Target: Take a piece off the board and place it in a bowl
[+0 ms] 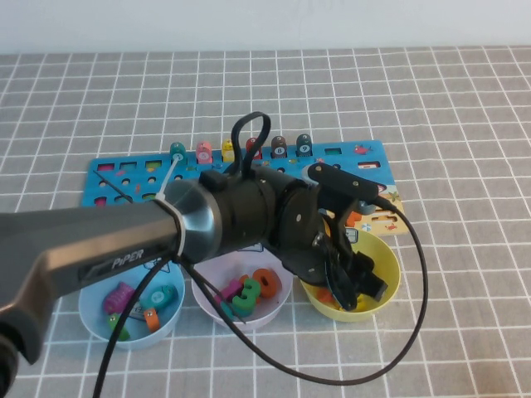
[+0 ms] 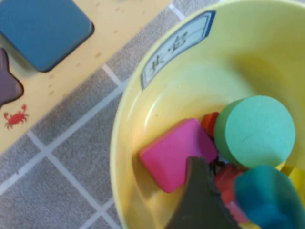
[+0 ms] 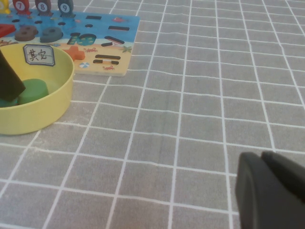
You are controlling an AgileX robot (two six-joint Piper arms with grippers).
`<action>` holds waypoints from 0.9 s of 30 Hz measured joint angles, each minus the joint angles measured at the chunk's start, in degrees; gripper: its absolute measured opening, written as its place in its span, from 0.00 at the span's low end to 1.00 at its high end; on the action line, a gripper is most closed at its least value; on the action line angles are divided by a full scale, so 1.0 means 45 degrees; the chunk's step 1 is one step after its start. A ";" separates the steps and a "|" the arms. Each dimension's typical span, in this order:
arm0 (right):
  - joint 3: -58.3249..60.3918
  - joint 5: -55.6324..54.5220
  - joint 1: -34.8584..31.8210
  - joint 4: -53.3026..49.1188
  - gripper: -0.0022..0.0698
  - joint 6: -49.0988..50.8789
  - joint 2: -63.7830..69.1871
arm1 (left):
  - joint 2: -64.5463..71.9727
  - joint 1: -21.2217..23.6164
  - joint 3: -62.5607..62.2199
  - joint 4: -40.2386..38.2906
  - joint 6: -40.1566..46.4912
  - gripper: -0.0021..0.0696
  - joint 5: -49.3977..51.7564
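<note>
My left gripper [image 1: 357, 290] reaches down into the yellow bowl [image 1: 387, 259]. In the left wrist view one dark finger [image 2: 196, 200] shows, and the teal piece [image 2: 267, 200] sits just beside it with a thin gap between them, over the pile in the bowl [image 2: 157, 95]. A green disc [image 2: 255, 131], a pink block [image 2: 176, 152] and red pieces lie in the bowl too. The bowl's white label [image 2: 178, 45] is at its rim. The board [image 1: 124, 170] lies behind the bowls. My right gripper [image 3: 263, 156] is shut and empty, well above the cloth, right of the bowl [image 3: 43, 107].
A pink bowl [image 1: 282, 303] and a light blue bowl [image 1: 87, 315], both with pieces in them, stand left of the yellow one. Coloured pegs [image 1: 203, 152] stand along the board's far edge. Grey checked cloth covers the table [image 3: 200, 119].
</note>
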 joint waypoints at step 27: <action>0.0000 0.0000 0.0000 0.0000 0.01 0.0000 -0.0004 | -0.8489 0.0787 0.5169 0.1726 0.0052 0.03 -0.1509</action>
